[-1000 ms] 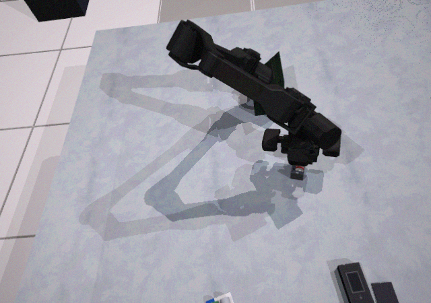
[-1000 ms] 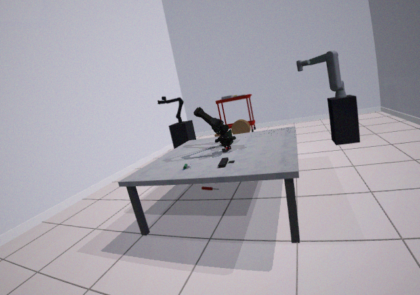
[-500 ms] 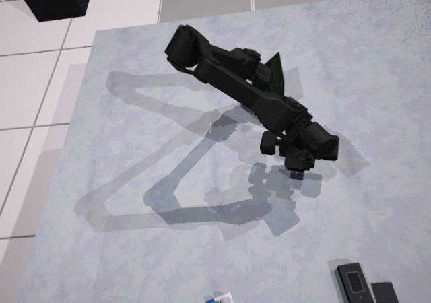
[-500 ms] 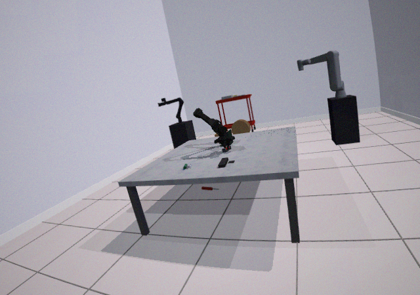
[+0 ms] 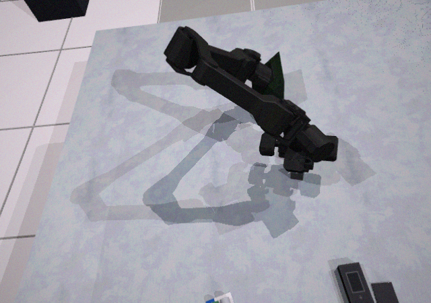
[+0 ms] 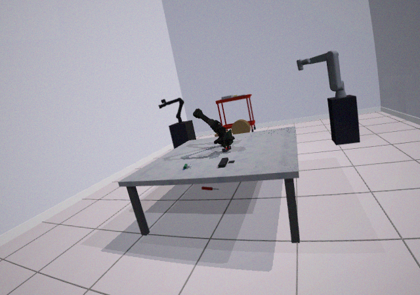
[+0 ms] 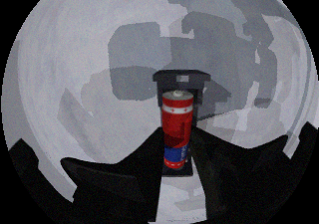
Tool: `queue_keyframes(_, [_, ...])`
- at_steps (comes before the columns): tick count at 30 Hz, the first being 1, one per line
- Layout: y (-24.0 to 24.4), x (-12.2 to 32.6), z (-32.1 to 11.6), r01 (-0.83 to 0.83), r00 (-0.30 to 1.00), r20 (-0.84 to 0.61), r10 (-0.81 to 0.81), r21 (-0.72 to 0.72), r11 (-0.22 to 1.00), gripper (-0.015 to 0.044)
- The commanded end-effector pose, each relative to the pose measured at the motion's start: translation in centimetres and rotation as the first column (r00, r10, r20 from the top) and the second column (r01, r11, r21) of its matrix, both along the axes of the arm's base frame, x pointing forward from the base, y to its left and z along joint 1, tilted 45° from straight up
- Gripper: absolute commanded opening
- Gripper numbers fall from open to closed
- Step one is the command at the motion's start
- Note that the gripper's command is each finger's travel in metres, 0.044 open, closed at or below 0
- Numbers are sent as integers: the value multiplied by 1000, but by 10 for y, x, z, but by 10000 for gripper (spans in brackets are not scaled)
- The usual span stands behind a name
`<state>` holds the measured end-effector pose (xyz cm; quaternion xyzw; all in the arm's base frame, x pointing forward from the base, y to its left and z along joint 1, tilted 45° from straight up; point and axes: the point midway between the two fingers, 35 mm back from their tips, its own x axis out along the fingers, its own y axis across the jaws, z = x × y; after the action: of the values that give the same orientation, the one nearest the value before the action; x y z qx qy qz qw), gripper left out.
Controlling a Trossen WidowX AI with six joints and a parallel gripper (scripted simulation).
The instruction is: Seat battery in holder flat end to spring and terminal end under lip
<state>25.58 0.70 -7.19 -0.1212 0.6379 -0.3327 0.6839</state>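
The claw is clamped on the battery, which stands end-down in the dark holder right under it; judging by this, the thing to do now is ease the battery flat and straight, one end to the spring and the other under the lip, with no hard press, then open and lift straight up. Out from the claw the table gives wide room all round; a dark block sits well off toward the near edge, so a vertical retreat should touch nothing.

one battery, one holder, three robot arms
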Motion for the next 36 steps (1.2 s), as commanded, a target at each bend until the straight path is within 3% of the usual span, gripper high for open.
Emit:
queue_keyframes(1, [-2, -7, -2, 6, 1000, -28, -6, 6, 1000, 67])
queue_keyframes(36, [-6, 10, 2, -6, 1000, -5, 6, 11, 1000, 67])
